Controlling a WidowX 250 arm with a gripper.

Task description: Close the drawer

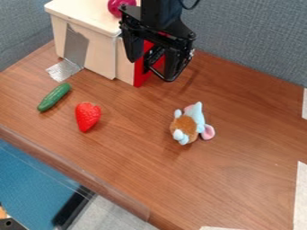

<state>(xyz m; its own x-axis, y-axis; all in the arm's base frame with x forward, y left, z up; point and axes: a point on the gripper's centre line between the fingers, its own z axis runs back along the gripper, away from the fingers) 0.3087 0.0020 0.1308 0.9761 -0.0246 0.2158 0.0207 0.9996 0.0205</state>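
Closing the drawer (141, 74), its red front seen between the parted fingers of your gripper (151, 66) near the desk (240, 179)'s back edge, should need your push toward the adjoining cabinet (102, 51).

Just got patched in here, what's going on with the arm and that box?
The robot's black gripper hangs right by the drawer's red front, its fingers apart. A strip of pale side wall shows between the box and the red front, so the drawer looks partly out and the closing unfinished. Whether the gripper touches the drawer, I can't tell. The cucumber, strawberry and plush toy lie loose on the table.
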